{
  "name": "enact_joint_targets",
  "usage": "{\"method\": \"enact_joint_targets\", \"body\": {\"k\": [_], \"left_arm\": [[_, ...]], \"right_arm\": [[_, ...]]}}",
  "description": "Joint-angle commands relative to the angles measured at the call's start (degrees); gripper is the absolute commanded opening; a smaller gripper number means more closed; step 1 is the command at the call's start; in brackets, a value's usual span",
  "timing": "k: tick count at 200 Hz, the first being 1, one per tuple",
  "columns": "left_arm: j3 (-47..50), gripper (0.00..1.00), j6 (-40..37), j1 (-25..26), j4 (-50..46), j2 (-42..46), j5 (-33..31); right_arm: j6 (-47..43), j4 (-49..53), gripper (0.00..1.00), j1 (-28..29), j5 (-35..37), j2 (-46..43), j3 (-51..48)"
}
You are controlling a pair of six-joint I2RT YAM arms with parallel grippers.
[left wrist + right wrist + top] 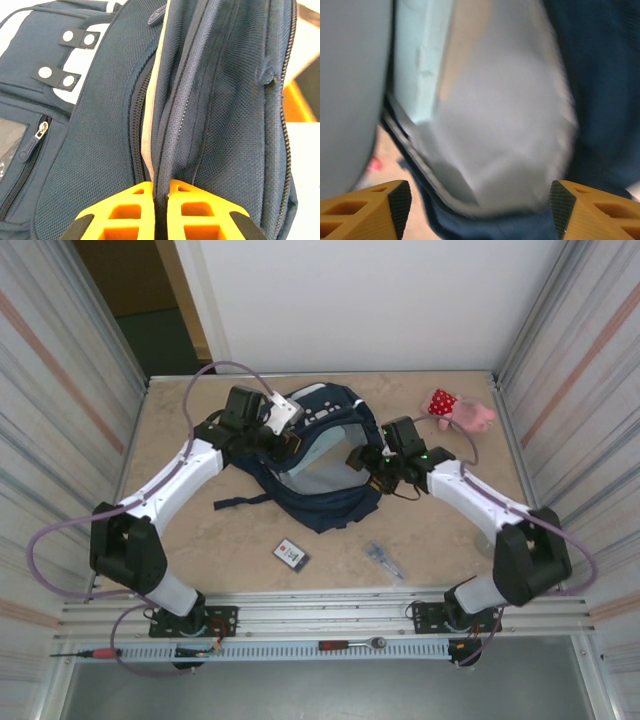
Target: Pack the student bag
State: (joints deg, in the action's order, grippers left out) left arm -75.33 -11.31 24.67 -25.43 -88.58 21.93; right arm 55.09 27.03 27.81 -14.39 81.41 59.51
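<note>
**Student bag held open at the middle of the table, one pincer clamped, one apart**

The student bag (330, 502) lay at the middle of the table (200, 540), a little closer to the far edge than to the near one. Its main mouth gaped upward and showed a pale grey lining. A dark strap trailed from it toward the left edge.

The left pincer (283, 440) was at the bag's left side. In the left wrist view its orange fingers (135, 200) stood together, clamped on a fold of navy mesh fabric beside a zip line. A white patch with snap tabs and a zipped front pocket showed to the left of that fold.

The right pincer (362, 462) was at the bag's right rim. In the right wrist view its fingers (562, 202) stood wide apart, with the grey lining and the navy rim blurred in front of them. Neither pad could be seen pressing on the cloth.

A pink plush toy (458, 410) in a red dotted dress lay near the far right corner, well apart from the bag. A small flat pack (290, 554) sat toward the near edge, in front of the bag. A small pale item (384, 560), too small to make out, lay to the right of the pack. A red-handled screwdriver (85, 651) and a ratchet (352, 644) rested on the metal rail beyond the near edge.
</note>
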Motion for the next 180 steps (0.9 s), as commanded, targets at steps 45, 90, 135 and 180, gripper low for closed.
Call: {"method": "enact_joint_targets", "body": {"k": [45,90,135,180], "left_arm": [[0.68,0.0,-1.37,-1.55,1.22,3.59,1.54],[1.23,0.01,-1.34,-1.55,1.37,3.57,2.27],[1.81,0.01,-0.74,-1.55,1.87,4.09,2.57],[2.03,0.01,-0.13,-1.57,2.05,4.2,3.12]], "right_arm": [[-14.4,41.24,0.79,14.94,12.85,-4.59,-6.19],[-17.72,35.88,0.81,19.09,9.55,-0.98,-9.06],[-21.41,30.48,0.82,19.65,8.71,5.28,-7.96],[-23.86,25.9,0.78,18.94,12.54,11.66,-7.42]]}}
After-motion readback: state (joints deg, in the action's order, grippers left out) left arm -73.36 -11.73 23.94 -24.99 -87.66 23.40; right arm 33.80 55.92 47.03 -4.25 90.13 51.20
